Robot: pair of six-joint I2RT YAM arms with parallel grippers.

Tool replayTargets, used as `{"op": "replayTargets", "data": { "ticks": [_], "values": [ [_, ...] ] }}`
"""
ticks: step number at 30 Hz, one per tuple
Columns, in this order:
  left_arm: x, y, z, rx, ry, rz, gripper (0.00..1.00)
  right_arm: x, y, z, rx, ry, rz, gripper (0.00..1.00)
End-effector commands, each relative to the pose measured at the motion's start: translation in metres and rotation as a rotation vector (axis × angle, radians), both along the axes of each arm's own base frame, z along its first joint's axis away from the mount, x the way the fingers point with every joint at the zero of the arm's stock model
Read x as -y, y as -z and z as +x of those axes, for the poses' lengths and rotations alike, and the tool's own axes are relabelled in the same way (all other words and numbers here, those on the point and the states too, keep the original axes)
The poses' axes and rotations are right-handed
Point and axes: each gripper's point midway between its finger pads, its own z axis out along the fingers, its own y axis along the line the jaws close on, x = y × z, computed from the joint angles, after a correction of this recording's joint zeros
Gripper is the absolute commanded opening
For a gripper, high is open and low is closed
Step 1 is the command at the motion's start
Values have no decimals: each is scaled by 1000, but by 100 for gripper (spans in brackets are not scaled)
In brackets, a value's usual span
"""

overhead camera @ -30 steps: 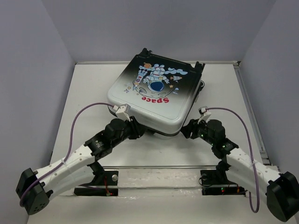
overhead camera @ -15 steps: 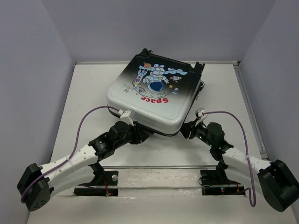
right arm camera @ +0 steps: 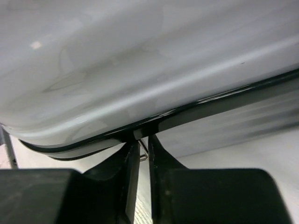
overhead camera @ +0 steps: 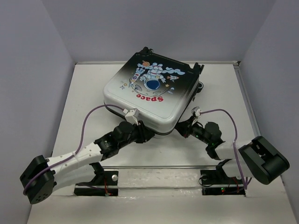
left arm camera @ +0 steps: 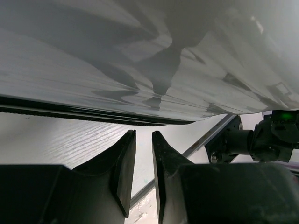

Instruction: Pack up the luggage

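white table (overhead camera: 84, 93) in a grey-walled booth, the luggage (overhead camera: 149, 93) lying flat across its far middle.
its lid is down, print-side up, so filling looks done and zipping the black seam (right arm camera: 224, 105) seems to be what is left; left jaws sit under the near edge, a narrow gap apart and empty; right jaws pinch what looks like a small metal zip pull (right arm camera: 144, 156).

The luggage (overhead camera: 148, 91) lies on the table (overhead camera: 86, 95), ahead of and above both grippers. Its near corner sits between them, with the left gripper (overhead camera: 145, 135) to that corner's left and the right gripper (overhead camera: 181, 129) to its right, at the seam.
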Motion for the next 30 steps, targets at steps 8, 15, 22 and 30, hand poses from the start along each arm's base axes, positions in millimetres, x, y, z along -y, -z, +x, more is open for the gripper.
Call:
{"op": "replayTargets", "data": {
  "ticks": [8, 15, 22, 30],
  "values": [
    [17, -49, 28, 141, -50, -74, 32, -21, -81, -13, 173, -111, 236, 7],
    [36, -89, 58, 241, -89, -75, 33, -30, -23, -66, -79, -84, 64, 7],
    [56, -109, 80, 276, -108, -82, 33, -41, -9, -122, -218, -138, -9, 7],
    [72, -123, 94, 306, -103, -64, 33, -83, -15, -163, -256, -120, -224, 7]
  ]
}}
